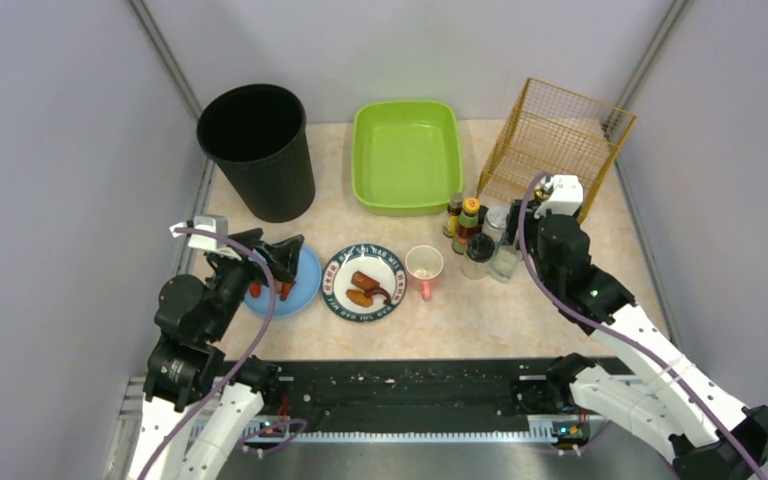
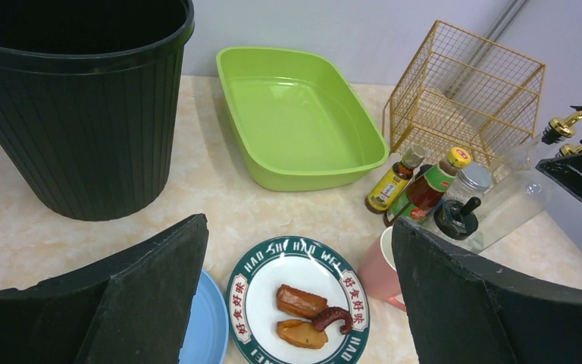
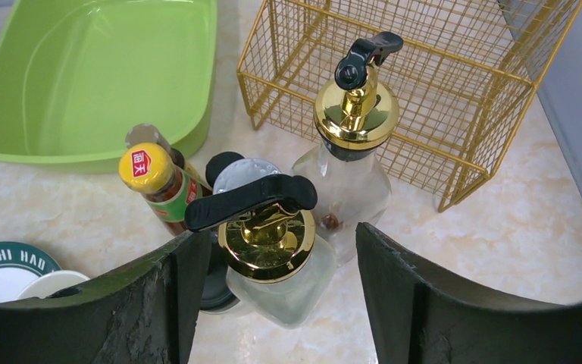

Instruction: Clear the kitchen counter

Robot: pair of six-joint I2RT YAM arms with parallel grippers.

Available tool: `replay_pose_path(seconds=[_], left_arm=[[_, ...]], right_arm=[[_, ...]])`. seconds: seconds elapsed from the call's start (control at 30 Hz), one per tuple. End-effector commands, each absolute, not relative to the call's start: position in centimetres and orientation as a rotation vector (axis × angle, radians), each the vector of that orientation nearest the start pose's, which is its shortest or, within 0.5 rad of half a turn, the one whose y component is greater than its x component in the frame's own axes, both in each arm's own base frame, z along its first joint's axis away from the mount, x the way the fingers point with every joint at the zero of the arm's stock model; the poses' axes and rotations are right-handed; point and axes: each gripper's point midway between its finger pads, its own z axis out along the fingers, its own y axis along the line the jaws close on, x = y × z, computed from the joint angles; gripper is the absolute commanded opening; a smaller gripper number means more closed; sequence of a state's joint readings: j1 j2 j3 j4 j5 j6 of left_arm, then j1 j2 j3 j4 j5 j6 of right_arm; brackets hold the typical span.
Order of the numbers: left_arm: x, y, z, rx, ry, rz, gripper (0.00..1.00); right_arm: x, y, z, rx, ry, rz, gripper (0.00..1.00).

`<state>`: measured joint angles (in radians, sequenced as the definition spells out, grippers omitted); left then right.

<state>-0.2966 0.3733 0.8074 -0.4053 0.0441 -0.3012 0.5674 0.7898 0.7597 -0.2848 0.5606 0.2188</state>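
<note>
Right gripper (image 3: 279, 236): open, its fingers on either side of a pourer bottle (image 3: 267, 246) with a gap showing on one side. It has no grip on it yet.

Left gripper (image 2: 299, 226): open wide, holding nothing, hovering over the blue plate (image 1: 303, 288).

Progress: by my judgement the task has barely begun, and nothing seen has left the counter (image 1: 460, 325). The counter spans the cell floor beyond the arms and carries the following:
- 2 plates
- 1 cup (image 1: 424, 268)
- a cluster of bottles (image 1: 472, 232) just in front of the basket (image 1: 555, 140)

Containers:
- Tub (image 1: 406, 155): empty.
- Basket: empty as far as its mesh shows.
- Bin (image 1: 258, 150): interior dark, contents cannot be told.
- Patterned plate (image 2: 236, 292): 3 brown pieces of food (image 2: 303, 302).
- Blue plate: small red scraps.
- Cup: pale inside, contents unclear.
</note>
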Motion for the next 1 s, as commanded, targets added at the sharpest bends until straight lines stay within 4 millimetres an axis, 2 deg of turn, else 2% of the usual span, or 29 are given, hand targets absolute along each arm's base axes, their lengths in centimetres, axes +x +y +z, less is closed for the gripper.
replay_pose_path(seconds=[0.0, 0.47, 0.83, 0.97], left_arm=[[20.7, -8.5, 34.0, 0.038, 1.538, -0.511, 0.95], [21.1, -8.7, 33.6, 0.041, 1.559, -0.509, 0.95], [21.2, -8.8, 33.4, 0.047, 1.567, -0.508, 0.95], [21.3, -9.0, 33.3, 0.052, 1.572, -0.513, 0.95]], right_arm=[[29.2, 8.3, 25.5, 0.087, 1.775, 0.037, 0.68], [29.7, 8.9, 24.5, 0.091, 1.776, 0.060, 0.51], [29.9, 8.5, 24.1, 0.128, 1.751, 0.049, 0.41], [29.8, 8.4, 24.2, 0.140, 1.740, 0.054, 0.34]])
